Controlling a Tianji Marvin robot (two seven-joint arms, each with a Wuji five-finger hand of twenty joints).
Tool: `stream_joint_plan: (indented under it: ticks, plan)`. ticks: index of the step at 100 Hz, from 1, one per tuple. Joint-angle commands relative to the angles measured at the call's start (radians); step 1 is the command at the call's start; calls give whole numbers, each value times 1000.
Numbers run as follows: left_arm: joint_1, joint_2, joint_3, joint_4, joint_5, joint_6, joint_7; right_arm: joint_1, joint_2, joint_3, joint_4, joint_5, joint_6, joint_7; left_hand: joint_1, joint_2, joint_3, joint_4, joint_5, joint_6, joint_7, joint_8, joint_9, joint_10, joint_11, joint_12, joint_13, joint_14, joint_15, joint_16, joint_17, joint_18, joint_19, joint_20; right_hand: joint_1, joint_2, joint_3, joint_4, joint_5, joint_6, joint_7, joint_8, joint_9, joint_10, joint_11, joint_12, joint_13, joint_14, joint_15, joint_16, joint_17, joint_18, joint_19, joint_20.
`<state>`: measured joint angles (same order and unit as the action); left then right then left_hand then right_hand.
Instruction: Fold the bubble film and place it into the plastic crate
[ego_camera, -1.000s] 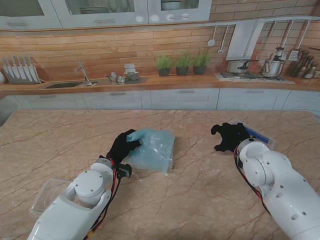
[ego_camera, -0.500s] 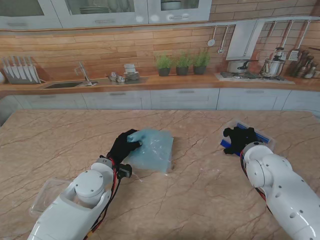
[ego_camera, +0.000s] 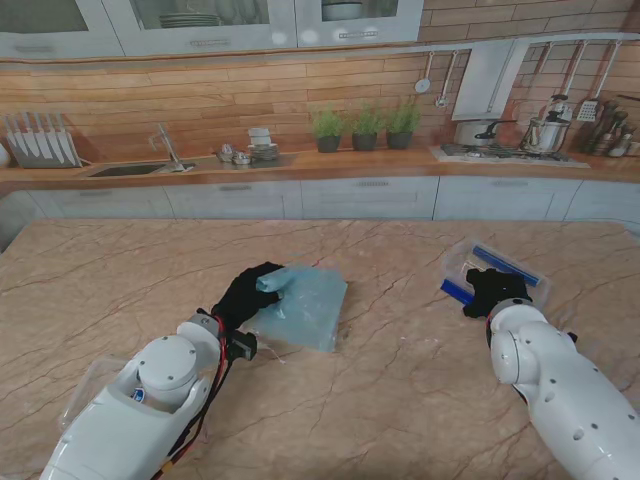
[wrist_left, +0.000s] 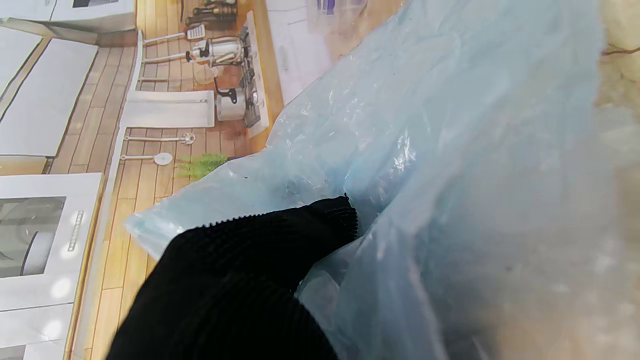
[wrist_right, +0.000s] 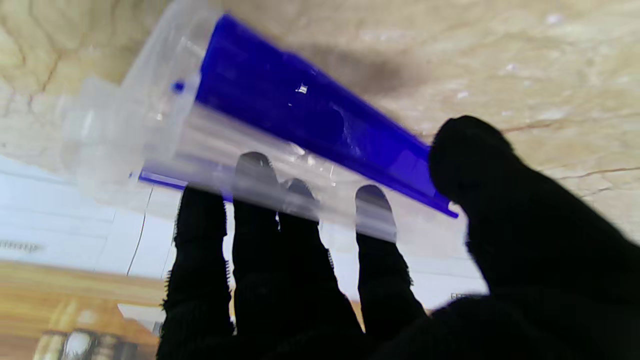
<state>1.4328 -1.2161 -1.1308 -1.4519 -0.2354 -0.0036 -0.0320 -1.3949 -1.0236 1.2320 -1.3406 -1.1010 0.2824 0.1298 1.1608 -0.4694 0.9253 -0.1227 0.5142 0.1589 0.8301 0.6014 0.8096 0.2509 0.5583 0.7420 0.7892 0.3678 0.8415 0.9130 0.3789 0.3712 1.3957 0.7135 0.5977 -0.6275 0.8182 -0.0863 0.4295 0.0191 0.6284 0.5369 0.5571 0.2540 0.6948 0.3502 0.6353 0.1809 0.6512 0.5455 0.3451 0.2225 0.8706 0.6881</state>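
Observation:
The pale blue bubble film (ego_camera: 305, 305) is held folded above the marble table, left of centre. My left hand (ego_camera: 248, 290), in a black glove, holds the film's left edge, and the left wrist view shows a finger (wrist_left: 260, 260) tucked into the film (wrist_left: 425, 150). The clear plastic crate (ego_camera: 500, 262) with blue handles sits at the right. My right hand (ego_camera: 492, 290) is open at the crate's near side. In the right wrist view its spread fingers (wrist_right: 280, 250) show through the crate's clear wall (wrist_right: 300, 115), with the thumb apart.
A clear plastic container (ego_camera: 85, 390) lies at the near left, partly under my left arm. The kitchen counter with sink, plants and stove runs along the back, beyond the table's far edge.
My right hand has moved to the right and come down at the crate's near side. The left hand has stayed about where it was and opened a little.

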Motion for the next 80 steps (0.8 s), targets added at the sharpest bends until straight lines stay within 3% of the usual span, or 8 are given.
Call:
stream_joint_plan:
  ticks: [1,3,8,13,23,33,51,80]
  plan:
    - [4,2,-4,2,4,-15,2,3,-11,-15,33,11,2,-23,88,-19,42,-30,17,-49,56,39,-33,-34,22,-7,-17,-3,-14,36,-16,-1,-11,-10,62,27,40,35,62,-23,40,11,60,18,35,18,56,22,51,24,26,-5,83,-20]
    - [4,2,-5,3,6,-19,4,7,-12,-20,45,17,1,-41,90,-18,41,-33,20,-49,67,50,-33,-35,25,-6,-16,-4,-16,43,-17,2,-11,-5,80,41,49,25,100,-35,61,11,99,14,45,21,86,24,73,32,46,-6,111,-19]
    - [4,3,-6,5,13,-30,6,18,-16,-32,76,28,-7,-94,92,-12,35,-37,23,-51,87,70,-32,-39,29,-1,-16,-6,-16,55,-18,0,-11,3,144,32,55,-44,154,-88,241,-123,200,-5,57,26,162,20,111,39,89,-9,189,-52]
    - [6,3,-9,4,18,-37,9,28,-20,-43,101,37,-18,-136,97,-9,30,-39,26,-55,99,86,-30,-40,35,7,-16,-6,-8,71,-23,-5,-7,22,183,30,76,-63,215,-130,348,-174,289,-20,60,19,232,14,138,45,134,-10,245,-49]
    - [11,0,-13,1,24,-60,32,42,-24,-61,125,53,-44,-182,101,-6,26,-40,32,-59,106,102,-20,-41,43,21,-8,-7,7,95,-18,-8,3,54,214,32,145,-85,306,-182,399,-158,398,-37,75,7,321,1,188,64,195,-14,318,-28]
    - [21,-4,-21,-7,24,-82,59,58,-26,-82,137,57,-83,-210,102,-2,24,-42,35,-62,109,109,-17,-44,47,30,-6,-8,17,108,-16,-15,10,75,219,32,172,-93,321,-212,417,-142,425,-42,93,19,352,-15,213,76,221,-19,344,-18]
    - [41,-7,-42,-27,35,-118,96,106,-27,-142,155,68,-171,-233,96,8,20,-38,40,-64,110,112,-9,-44,46,35,-1,-9,23,110,-10,-20,17,91,213,35,184,-98,324,-226,426,-132,434,-47,104,24,364,-25,227,83,234,-25,356,-13]
    - [67,-2,-72,-52,55,-159,112,215,-42,-289,180,145,-301,-239,87,38,-14,-9,43,-67,103,113,4,-42,34,52,-3,-7,49,112,0,-40,54,146,209,36,181,-96,323,-233,428,-130,441,-50,113,25,375,-31,238,88,244,-27,365,-9]
